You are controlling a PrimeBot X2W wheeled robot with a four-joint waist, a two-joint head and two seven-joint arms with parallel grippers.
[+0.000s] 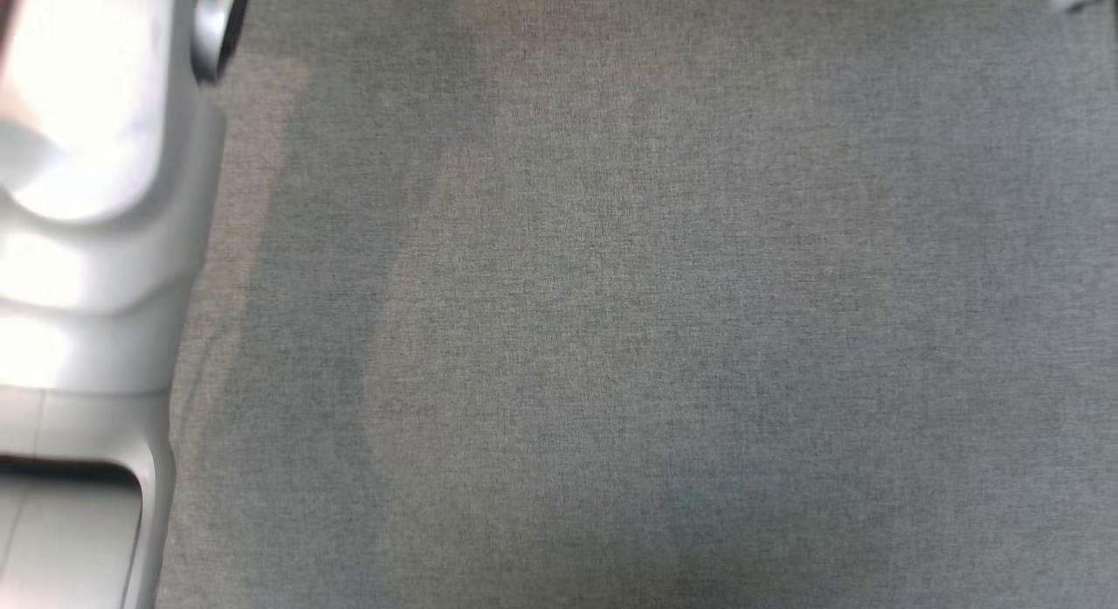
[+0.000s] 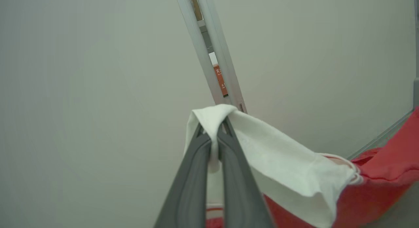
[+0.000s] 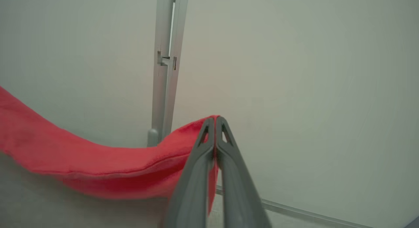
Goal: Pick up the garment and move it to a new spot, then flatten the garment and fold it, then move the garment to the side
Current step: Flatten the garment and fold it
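Left gripper [image 2: 213, 126]: two dark fingers are rising from the bottom edge of the left wrist view, pressed together and pinching a white fold of the garment [image 2: 281, 159]. Cloth is bunching over both fingertips, and a small tab is hanging in the slit between them. From that pinch the white panel is running down to the right as far as a seam. Red cloth is continuing beyond the seam toward the right edge of that view.

Right gripper [image 3: 214, 120]: likewise closed, its fingers meeting tip to tip and nipping the red edge of the garment. Red cloth is sagging away from this pinch in a shallow curve to the left and rising again at the left edge of the right wrist view. A stitched hem is running along its lower side.

Position: garment is hanging in the air between the two grippers, white end at the left one, red end at the right one. Whether its lowest part is touching anything, cannot tell.

Background: a pale wall [image 2: 81, 90] is standing behind the cloth in both wrist views, with a grey post [image 2: 226, 77] running up it just past each pinch.

Head view: a pale forearm [image 1: 87, 242], blurred, is lying along the left edge above the grey woven surface [image 1: 629, 329]. Soft shadows are falling across the surface beside the forearm.
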